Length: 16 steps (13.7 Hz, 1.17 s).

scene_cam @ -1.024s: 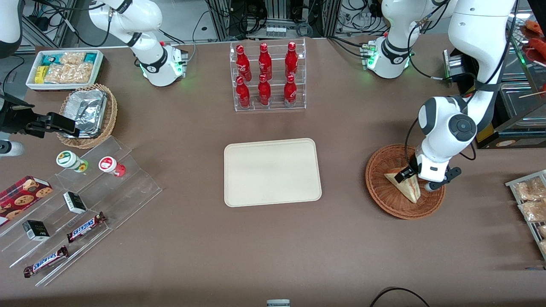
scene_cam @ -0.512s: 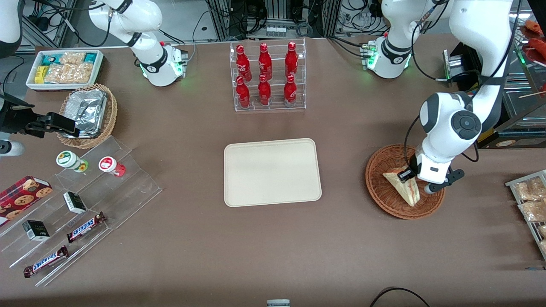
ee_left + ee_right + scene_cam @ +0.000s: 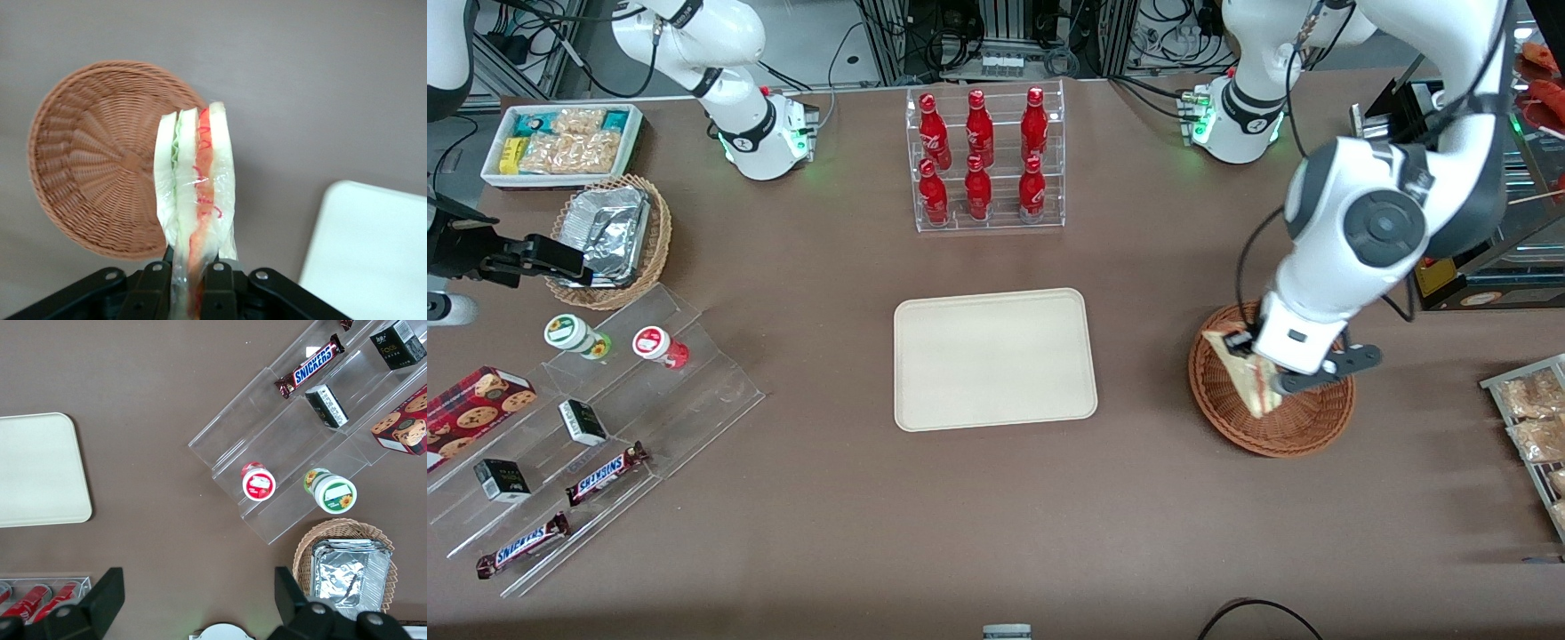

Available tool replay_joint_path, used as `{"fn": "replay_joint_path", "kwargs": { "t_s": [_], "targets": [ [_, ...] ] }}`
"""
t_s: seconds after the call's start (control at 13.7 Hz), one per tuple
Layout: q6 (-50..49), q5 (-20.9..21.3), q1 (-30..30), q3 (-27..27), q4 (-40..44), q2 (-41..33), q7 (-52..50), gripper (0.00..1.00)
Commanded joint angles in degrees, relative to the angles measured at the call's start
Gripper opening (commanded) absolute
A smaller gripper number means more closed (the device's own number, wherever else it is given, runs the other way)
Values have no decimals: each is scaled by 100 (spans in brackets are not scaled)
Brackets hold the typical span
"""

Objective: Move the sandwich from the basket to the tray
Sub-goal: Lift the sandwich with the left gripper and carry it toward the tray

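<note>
My left gripper point(image 3: 1258, 369) is shut on the clear-wrapped sandwich point(image 3: 1240, 372), a white-bread wedge with orange-red and green layers point(image 3: 195, 180). The wedge hangs lifted above the reddish-brown wicker basket point(image 3: 1303, 422), over the part of its rim that faces the tray. In the wrist view the basket point(image 3: 93, 173) lies below with nothing in it, and both fingers point(image 3: 155, 287) press the wedge's sides. The cream-beige tray point(image 3: 993, 358) lies flat at the table's middle with nothing on it; a corner of the tray point(image 3: 370, 253) shows beside the sandwich.
A clear rack of red bottles point(image 3: 983, 160) stands farther from the front camera than the tray. Toward the parked arm's end are a tan basket with foil point(image 3: 609, 236), a white snack bin point(image 3: 560, 142) and acrylic steps point(image 3: 596, 427). Snack packets point(image 3: 1529, 418) lie at the working arm's end.
The gripper has risen with the sandwich, lifting it out of the basket, and has shifted a little toward the tray. The arm's wrist now looms larger in the front view.
</note>
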Motion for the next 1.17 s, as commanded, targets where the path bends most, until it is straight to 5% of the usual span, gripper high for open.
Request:
{"fn": "replay_joint_path", "kwargs": {
  "t_s": [0.0,0.51,1.1],
  "targets": [
    [-216,30,-698,44,421,239,-217,0],
    [-172,30,-2053,44,1624,1573,-965,0],
    [661,-207,-2722,35,2048,2628,-983,0]
  ]
}}
